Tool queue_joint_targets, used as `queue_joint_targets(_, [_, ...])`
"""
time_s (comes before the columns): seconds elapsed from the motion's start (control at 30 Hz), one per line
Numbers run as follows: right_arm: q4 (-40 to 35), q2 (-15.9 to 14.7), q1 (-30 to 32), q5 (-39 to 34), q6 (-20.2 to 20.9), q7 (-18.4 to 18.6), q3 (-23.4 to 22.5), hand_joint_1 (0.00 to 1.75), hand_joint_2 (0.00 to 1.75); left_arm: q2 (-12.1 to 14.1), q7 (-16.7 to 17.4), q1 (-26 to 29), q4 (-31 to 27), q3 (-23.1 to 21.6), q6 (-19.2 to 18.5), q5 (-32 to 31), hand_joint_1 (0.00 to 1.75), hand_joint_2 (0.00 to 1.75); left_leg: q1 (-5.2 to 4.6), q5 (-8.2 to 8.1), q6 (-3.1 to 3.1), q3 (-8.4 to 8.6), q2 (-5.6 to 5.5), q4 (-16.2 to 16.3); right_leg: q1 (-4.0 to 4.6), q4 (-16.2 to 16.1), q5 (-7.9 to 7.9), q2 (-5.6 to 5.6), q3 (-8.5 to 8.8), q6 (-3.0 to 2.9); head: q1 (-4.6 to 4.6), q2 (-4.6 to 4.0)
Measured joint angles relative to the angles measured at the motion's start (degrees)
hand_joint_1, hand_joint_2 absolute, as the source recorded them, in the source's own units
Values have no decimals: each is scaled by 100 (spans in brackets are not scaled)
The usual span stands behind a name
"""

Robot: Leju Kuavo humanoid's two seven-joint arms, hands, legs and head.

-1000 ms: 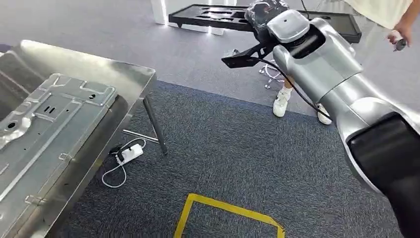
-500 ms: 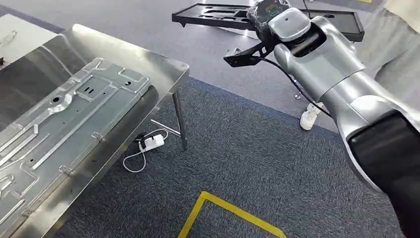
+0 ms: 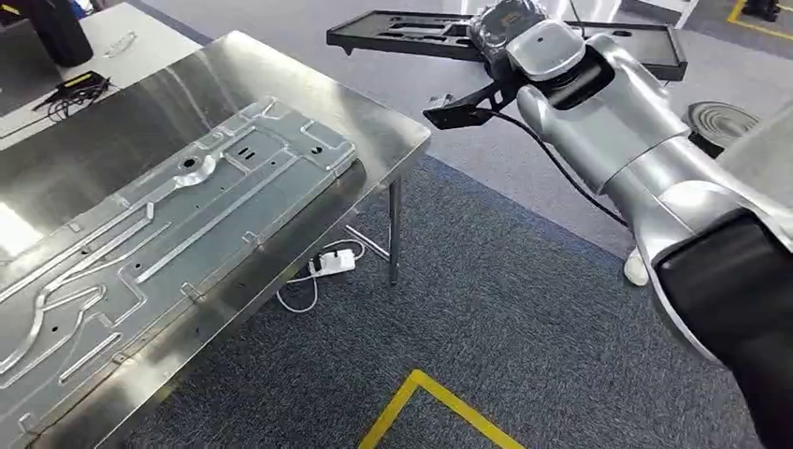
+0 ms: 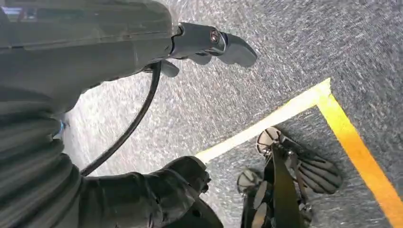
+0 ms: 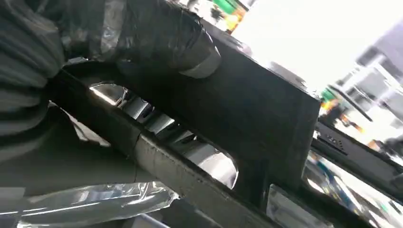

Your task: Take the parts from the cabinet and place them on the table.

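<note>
**Clerk:** Item one, the right hand (image 3: 500, 28)?

**Keeper:** Raised ahead of the robot, wrapped in clear film, fingers clamped on the rim of a long black tray-shaped part (image 3: 411, 33). The part is held level in the air, above the grey floor (image 3: 309, 23), well beyond the table's far corner. In the right wrist view the dark fingers (image 5: 157, 33) curl over the part's black frame (image 5: 247, 109).

**Clerk:** The left hand (image 4: 209, 45)?

**Keeper:** Hanging over blue-grey carpet (image 4: 304, 52), fingers partly curled, nothing in them. The hand is open.

**Clerk:** Surroundings?

**Keeper:** Steel table (image 3: 374, 117) at the left. A stamped metal panel (image 3: 159, 234) lies flat on it, running lengthwise. A white power strip (image 3: 334, 263) with its cord lies on the carpet by the table leg (image 3: 394, 229). Yellow floor tape (image 3: 435, 398) marks the carpet in front of the robot.
</note>
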Motion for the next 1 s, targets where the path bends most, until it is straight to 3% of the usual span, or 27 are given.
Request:
queue_joint_targets(0.1, [20,13,6,0,0,-4,2,175,175,2,0,24,0,0,-4,4,0,175,62,54,-118,-44,-249,-62,52,-18,-6,-252,44,-29,9,0])
queue_joint_targets(0.13, [17,31,3,0,-2,-7,2,175,175,11,0,25,0,0,-2,4,0,175,28,20,-124,-63,-104,-29,-27,-103,37,-361,99,-62,9,0])
queue_joint_targets(0.17, [20,31,-1,0,-2,-11,2,175,175,11,0,33,0,2,-2,4,0,175,-25,-102,-151,-109,323,121,-10,-155,40,-448,151,-92,-11,0])
queue_joint_targets(0.2, [31,28,-25,0,-2,-9,2,175,175,11,0,35,0,2,-2,7,0,175,-9,-299,-178,-279,534,472,0,-164,37,-540,163,-108,-7,0])
queue_joint_targets(0.27, [46,24,-34,4,-2,-9,2,175,175,11,0,28,0,2,-2,13,0,175,37,-640,-224,-704,664,1317,10,-158,27,-706,164,-112,-7,0])
queue_joint_targets(0.3, [48,24,-20,4,0,-13,4,175,175,11,0,24,0,2,-2,15,0,175,54,-689,-246,-839,684,1571,9,-156,20,-784,164,-107,-11,0])
queue_joint_targets(0.33, [50,28,-1,4,0,-15,9,175,175,11,0,24,0,2,-2,15,0,175,75,-600,-271,-838,697,1550,5,-149,8,-870,165,-101,-9,0])
queue_joint_targets(0.37, [52,31,5,2,0,-24,11,175,175,13,0,25,0,2,-2,15,0,175,91,-413,-290,-708,713,1281,1,-130,-10,-944,165,-86,-11,0])
queue_joint_targets(0.4, [55,31,3,2,0,-39,13,175,175,15,0,28,0,2,0,17,0,175,97,-184,-300,-471,766,838,-7,-105,-35,-1014,165,-61,-9,0])
queue_joint_targets(0.43, [55,28,-5,2,0,-44,11,175,175,17,0,34,0,4,2,17,0,175,96,55,-303,-162,944,272,-10,-62,-73,-1085,169,-27,-11,0])
queue_joint_targets(0.47, [55,28,-12,2,-2,-46,11,175,175,17,0,31,0,4,2,17,0,175,46,-40,-296,-54,1211,10,9,-37,-104,-1145,166,10,-11,0])
queue_joint_targets(0.5, [61,9,-19,2,-2,-46,11,175,175,15,-2,33,0,4,0,17,0,175,31,-2,-215,-26,1137,-10,56,-8,-126,-1185,149,43,0,0])
queue_joint_targets(0.6, [63,48,-19,0,-2,-66,13,175,175,15,-11,31,0,4,4,22,0,175,-3,-27,-109,-52,945,15,59,-47,-150,-1340,227,128,13,0])
queue_joint_targets(0.63, [61,50,-23,0,-2,-66,11,175,175,17,-11,21,-2,4,4,22,0,175,33,-1,-51,7,879,-35,42,-35,-194,-1369,229,175,13,0])
queue_joint_targets(0.67, [66,37,-25,0,-2,-63,11,175,175,15,-11,23,0,4,7,22,0,175,42,7,-31,24,822,-54,-3,82,-289,-1109,214,194,15,0])
queue_joint_targets(0.7, [63,33,-47,-2,-4,-63,11,175,175,15,-11,15,0,4,9,22,0,175,42,9,14,22,771,-55,-14,403,-487,-857,65,186,13,0])
queue_joint_targets(0.77, [72,-15,-32,-2,-2,-63,11,175,175,20,-11,-2,-2,4,13,22,0,175,29,11,45,22,617,-54,1,1332,-882,-682,-394,189,13,0])
queue_joint_targets(0.8, [81,-28,-10,-2,-2,-63,11,175,175,20,-11,-2,-2,4,15,24,0,175,15,11,55,23,530,-49,4,1651,-955,-662,-576,187,13,0])
queue_joint_targets(0.83, [90,-33,13,-2,0,-63,11,175,175,20,-11,5,0,4,15,24,0,175,4,10,56,27,446,-44,4,1717,-882,-655,-652,173,13,0])
queue_joint_targets(0.87, [92,-33,24,-2,2,-63,11,175,175,20,-11,10,0,4,18,24,0,175,-8,10,56,29,358,-36,8,1521,-684,-642,-602,143,15,0])
queue_joint_targets(0.9, [92,-33,19,-2,2,-63,11,175,175,20,-9,16,0,7,20,28,0,175,-21,9,56,31,269,-21,11,1070,-384,-609,-430,100,13,0])
queue_joint_targets(0.93, [92,-33,3,-2,2,-63,11,175,175,20,-11,16,0,7,20,33,0,175,-28,7,55,32,194,-14,21,555,-93,-489,-220,52,13,0])
queue_joint_targets(0.97, [92,-37,-6,-2,2,-63,11,175,175,15,-9,18,0,7,22,33,0,175,-10,4,50,24,144,-8,16,135,15,-216,-68,2,13,0])
queue_joint_targets(1.0, [92,-35,-2,-2,2,-66,11,175,175,-7,-11,12,0,7,20,33,0,175,-21,14,26,-19,85,-3,2,94,-23,-72,6,-5,-4,-2])
